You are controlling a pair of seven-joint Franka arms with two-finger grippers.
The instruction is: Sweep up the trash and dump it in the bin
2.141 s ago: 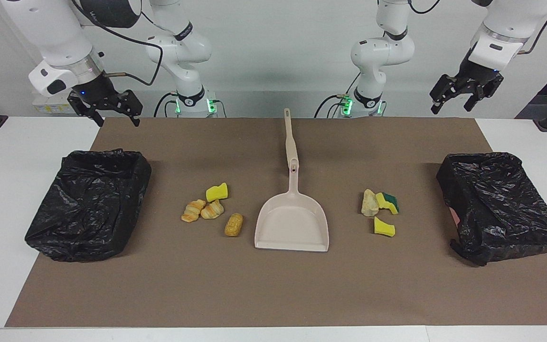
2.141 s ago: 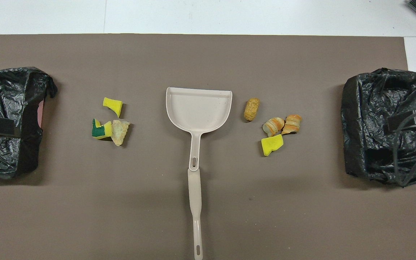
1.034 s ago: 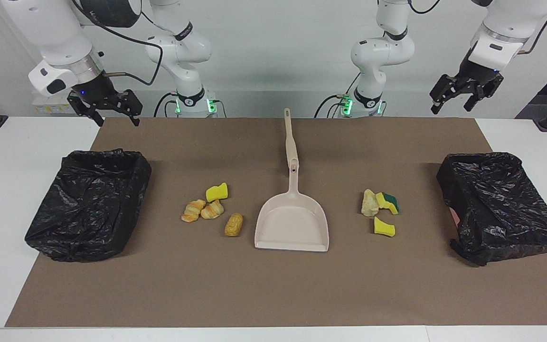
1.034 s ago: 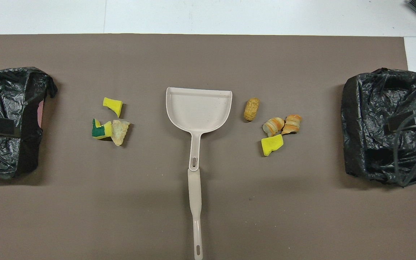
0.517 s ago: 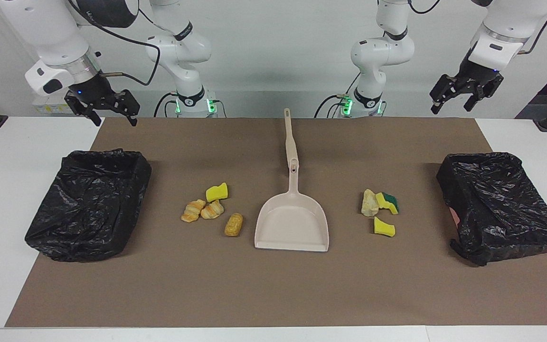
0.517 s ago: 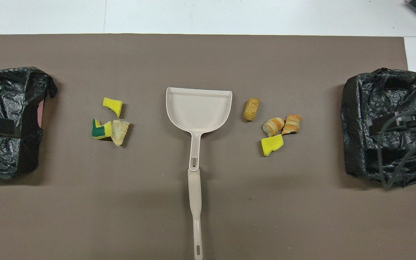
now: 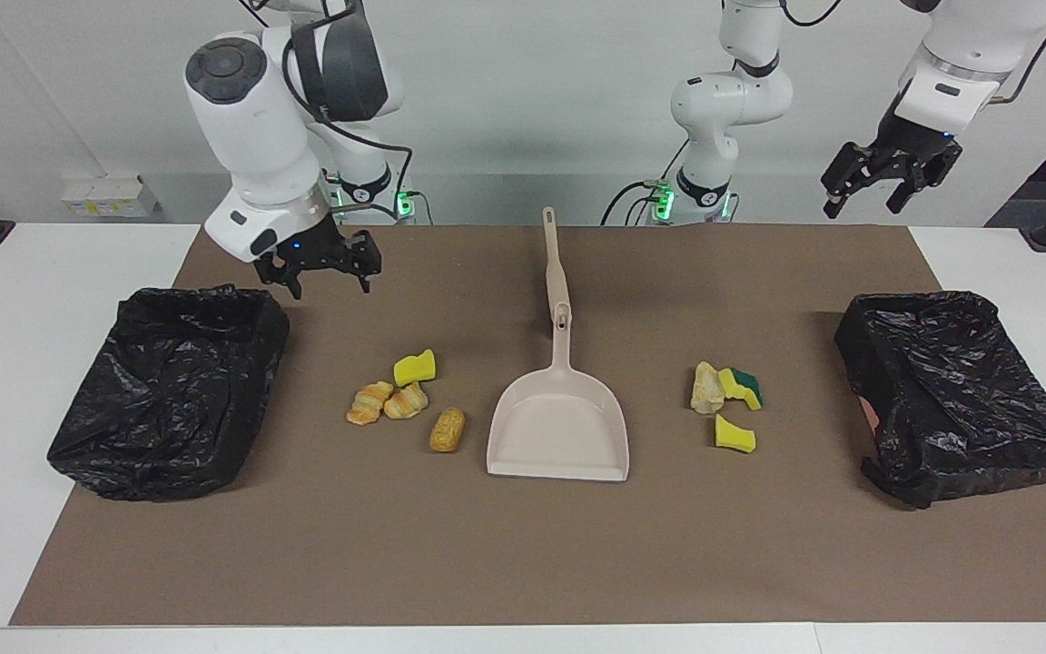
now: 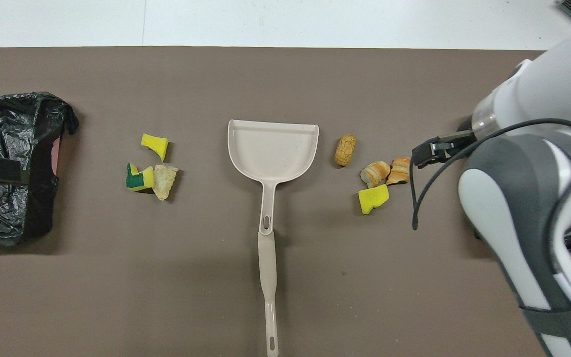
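Trash lies on both sides of the dustpan [image 7: 559,427], none of it in the pan and none in front of its mouth. Start from the robots' end. The pan's long handle [image 7: 555,263] points straight back at the robots, so its long axis runs directly away from them and the mouth opens away from them.

Level with the pan, toward the right arm's end, you have a yellow sponge chunk [image 7: 415,367], two croissants [image 7: 369,402] [image 7: 407,401] and a golden-brown roll [image 7: 447,429]. Toward the left arm's end sit a pale lump [image 7: 705,388], a green-backed sponge [image 7: 743,386] and a second yellow chunk [image 7: 734,434]. A black-bagged bin [image 7: 169,391] [image 7: 954,391] stands at each end, well apart from the pan.

Your right gripper [image 7: 323,272] hangs spread wide and empty over the mat between the croissants and its bin. It is the closer one to the handle. The left gripper [image 7: 886,186] waits high at its own end, also spread and empty. I judge that every piece must be pushed sideways and around to the mouth.
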